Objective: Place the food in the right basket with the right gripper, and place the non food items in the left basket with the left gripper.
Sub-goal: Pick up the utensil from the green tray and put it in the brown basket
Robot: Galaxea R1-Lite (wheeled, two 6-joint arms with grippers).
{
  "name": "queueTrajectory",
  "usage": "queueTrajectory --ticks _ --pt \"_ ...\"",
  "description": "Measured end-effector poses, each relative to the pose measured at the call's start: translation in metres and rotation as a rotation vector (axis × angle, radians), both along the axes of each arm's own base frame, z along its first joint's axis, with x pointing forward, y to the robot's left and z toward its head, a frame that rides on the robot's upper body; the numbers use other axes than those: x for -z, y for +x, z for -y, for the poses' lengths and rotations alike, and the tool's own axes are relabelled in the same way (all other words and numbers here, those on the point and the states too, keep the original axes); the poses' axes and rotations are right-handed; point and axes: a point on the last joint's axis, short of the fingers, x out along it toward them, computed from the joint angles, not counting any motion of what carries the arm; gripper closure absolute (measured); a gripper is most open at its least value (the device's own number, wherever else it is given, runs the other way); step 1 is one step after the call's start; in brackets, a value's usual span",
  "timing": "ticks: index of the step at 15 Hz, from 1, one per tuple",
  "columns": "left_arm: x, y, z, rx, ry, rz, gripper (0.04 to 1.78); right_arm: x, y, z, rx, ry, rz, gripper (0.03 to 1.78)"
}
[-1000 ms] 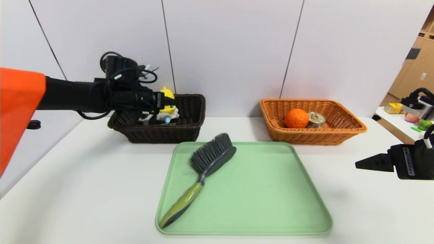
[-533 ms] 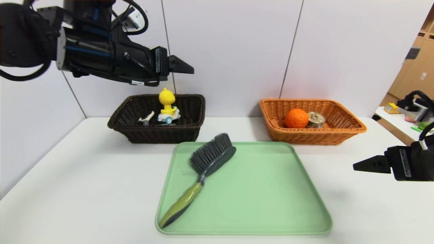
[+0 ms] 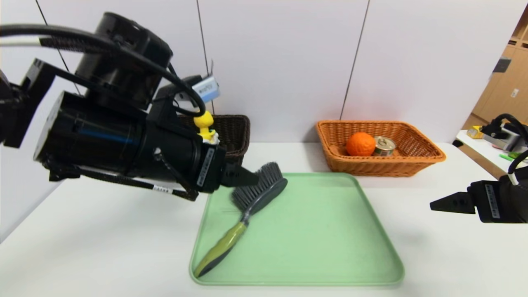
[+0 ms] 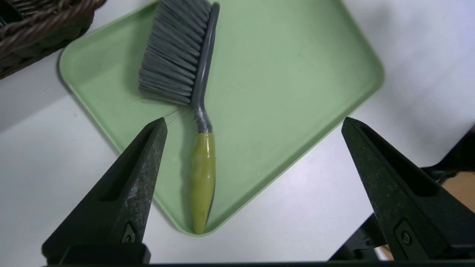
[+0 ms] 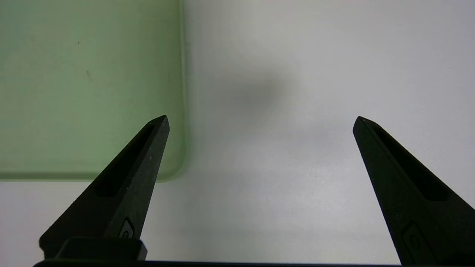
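Note:
The grey-bristled brush with its green handle lies slantwise on the green tray. My left gripper hangs open above the tray's far left corner, beside the bristles, nothing between its fingers. The dark brown left basket is mostly hidden behind my left arm; the yellow duck toy peeks out of it. An orange fruit and a small tin can lie in the light tan right basket. My right gripper is parked open over the table at the right.
The tray's corner lies just beside my right gripper's fingertips. A side table with small items stands at the far right, off the white table. A white panelled wall runs behind the baskets.
My left arm has swung from the dark basket, up and then down toward the tray, its jaws opening wider; it now hangs by the brush head. The duck stays in the basket.

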Motion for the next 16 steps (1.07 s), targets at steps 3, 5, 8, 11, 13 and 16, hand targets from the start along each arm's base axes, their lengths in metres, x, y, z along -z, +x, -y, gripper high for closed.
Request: queueTrajectory --ticks 3,5,8,11,13,16 --pt "0.021 -0.01 0.003 0.087 0.158 -0.029 0.15 0.0 0.0 -0.001 -0.003 0.0 0.0 0.1" --pt "0.026 -0.007 0.006 0.109 0.232 -0.089 0.15 0.001 0.0 -0.001 -0.003 0.0 -0.003 0.1" --pt "0.033 0.003 0.015 0.095 0.332 -0.175 0.14 0.002 -0.001 0.0 -0.004 -0.001 -0.007 0.1" --pt "0.044 0.015 0.024 0.064 0.421 -0.233 0.13 0.002 -0.002 0.0 -0.004 -0.001 -0.009 0.1" --pt "0.053 0.021 0.029 0.056 0.457 -0.271 0.13 0.002 -0.002 0.0 -0.004 -0.002 -0.009 0.1" --pt "0.07 0.032 0.039 0.041 0.489 -0.33 0.13 0.004 -0.002 0.0 -0.005 -0.002 -0.015 0.1"
